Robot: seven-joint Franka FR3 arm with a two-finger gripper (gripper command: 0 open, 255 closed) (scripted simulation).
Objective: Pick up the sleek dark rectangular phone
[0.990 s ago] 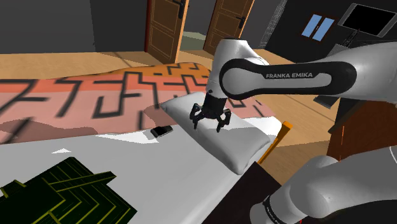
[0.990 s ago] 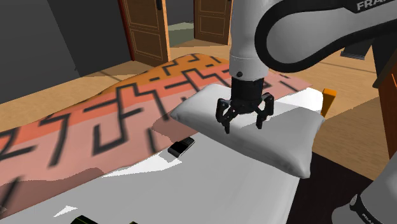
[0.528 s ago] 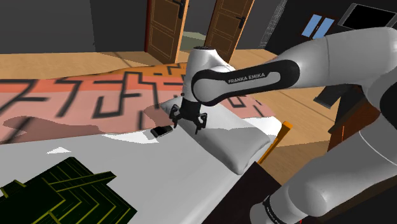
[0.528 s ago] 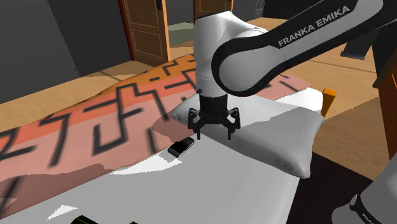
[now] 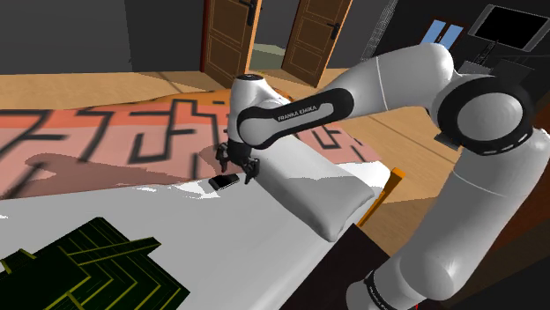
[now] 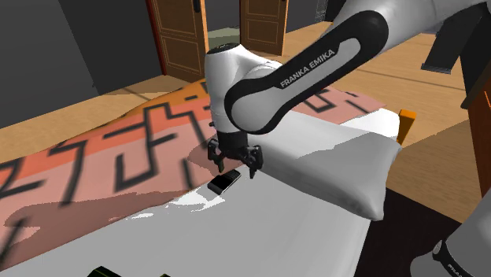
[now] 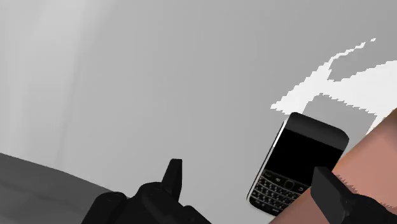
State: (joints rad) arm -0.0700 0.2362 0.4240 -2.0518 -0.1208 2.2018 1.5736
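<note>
**Gripper spread just above the phone on the bed**

You have the gripper point(image 5: 236, 171) low over the white sheet point(image 5: 220, 238), its black fingers point(image 7: 174, 175) standing apart and closed on nothing. The phone point(image 5: 225, 181) lies flat on that sheet, face up. It is a dark rectangular handset with a black screen, a small keypad below it and a pale rim.

In the shoulder view you will find the phone at about seven o'clock from the gripper, just beside it. The second exterior view agrees, with the phone point(image 6: 224, 182) at seven o'clock from the gripper point(image 6: 236, 168). From the wrist view, the phone point(image 7: 298, 164) sits partly in the gap between the fingers and much nearer one fingertip than the other. Neither finger touches it there, and the gripper point(image 7: 247, 168) is not centred on it.

The salmon blanket point(image 5: 132, 132) with black lines runs right up to the phone's long side and spreads away at ten o'clock in the shoulder view. The white pillow point(image 5: 308, 189) lies at three to four o'clock from the phone, close by, and the white arm point(image 5: 300, 110) passes above it. A dark patch with green lines point(image 5: 88, 264) sits well apart at seven o'clock. Two wooden doors point(image 5: 229, 40) stand at twelve o'clock.
</note>
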